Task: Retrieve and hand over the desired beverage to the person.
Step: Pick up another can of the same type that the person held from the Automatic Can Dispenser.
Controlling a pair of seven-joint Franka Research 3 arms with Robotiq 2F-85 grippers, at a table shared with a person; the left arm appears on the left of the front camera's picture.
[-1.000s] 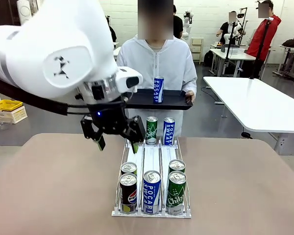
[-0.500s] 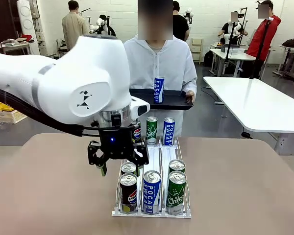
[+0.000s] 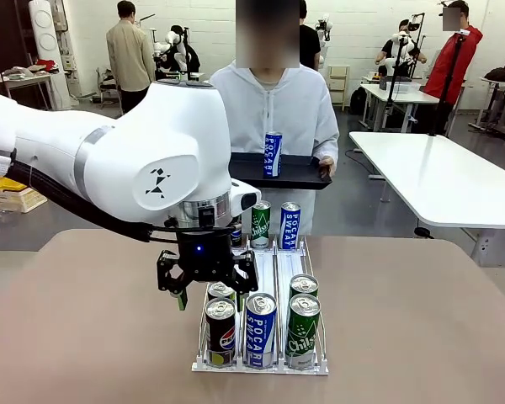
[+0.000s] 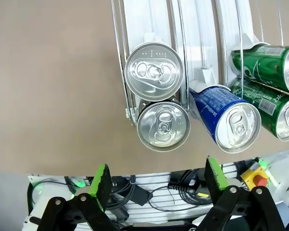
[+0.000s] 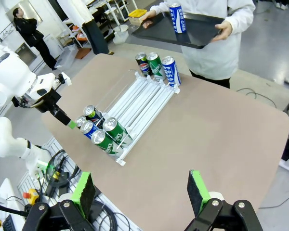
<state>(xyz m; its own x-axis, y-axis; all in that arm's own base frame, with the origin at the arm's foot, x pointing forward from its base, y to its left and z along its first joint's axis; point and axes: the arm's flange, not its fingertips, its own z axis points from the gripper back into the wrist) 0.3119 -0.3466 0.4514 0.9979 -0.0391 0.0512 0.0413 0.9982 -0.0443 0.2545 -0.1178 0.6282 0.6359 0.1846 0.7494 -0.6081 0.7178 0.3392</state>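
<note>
A white wire rack [image 3: 260, 268] on the table holds cans in three lanes. A Pepsi can [image 3: 220, 333], a blue Pocari Sweat can [image 3: 260, 331] and a green can [image 3: 303, 332] stand at its near end. My left gripper [image 3: 209, 295] hangs open just above the left lane's near cans, with nothing between its fingers. The left wrist view looks down past the left gripper [image 4: 158, 178] onto two silver can tops [image 4: 163, 125]. The person [image 3: 273, 105] stands across the table holding a black tray [image 3: 299, 174] with a Pocari can [image 3: 272, 155] upright on it. My right gripper [image 5: 140, 191] is open, high above the table.
Three more cans [image 3: 274, 225] stand at the rack's far end, and one sits behind each near can in the left lane [image 3: 221, 290] and the right lane [image 3: 304, 285]. Bare brown table [image 3: 84, 320] lies on both sides of the rack. Other people and white tables [image 3: 438, 172] are farther back.
My left arm has come down to just over the left lane's near cans. Its jaws stayed open.
</note>
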